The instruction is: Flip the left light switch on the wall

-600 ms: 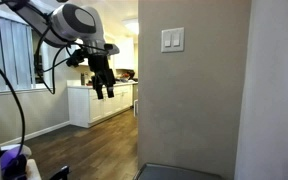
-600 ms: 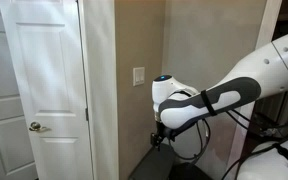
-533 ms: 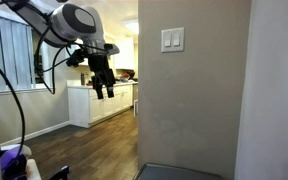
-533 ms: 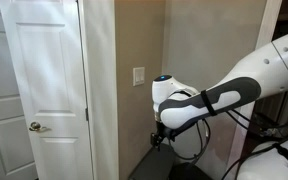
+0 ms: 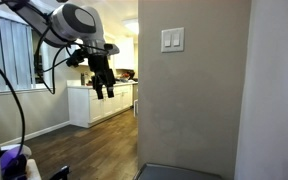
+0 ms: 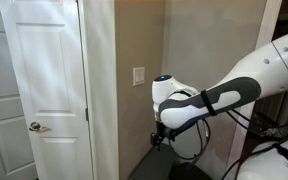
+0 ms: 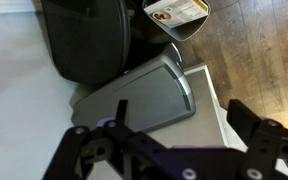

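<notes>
1. The wall [image 5: 189, 115] is a tall beige face filling the middle of an exterior view; it bears 1 small white switch plate [image 5: 172, 40] high up.
2. The left light switch [image 5: 168, 40] is the left of 2 narrow rockers in that plate, touching its twin, the right rocker [image 5: 177, 40]. Its tilt is too small to read.
3. In an exterior view the same plate [image 6: 138, 76] sits on the tan wall [image 6: 139, 125], right of a white door [image 6: 39, 80] with a metal knob [image 6: 36, 126]. The 2 rockers cannot be told apart there.
4. The arm [image 5: 69, 22] reaches in from the upper left, and the claw [image 5: 104, 92] hangs downward, well apart from the switch and to its left, lower than the plate.
5. Behind the claw are white kitchen cabinets [image 5: 89, 105] above a wood floor [image 5: 79, 150].
6. In an exterior view the white and black arm [image 6: 224, 95] comes from the right, with the claw [image 6: 157, 140] low, below and right of the plate and not touching the wall.
7. In the wrist view the claw [image 7: 162, 128] is released: its 2 black fingers [image 7: 79, 150] stand wide apart with nothing between them.
8. Beneath it lie a grey flat panel [image 7: 144, 95] and a black bulky object [image 7: 84, 40] on wood floor [image 7: 259, 50].
</notes>
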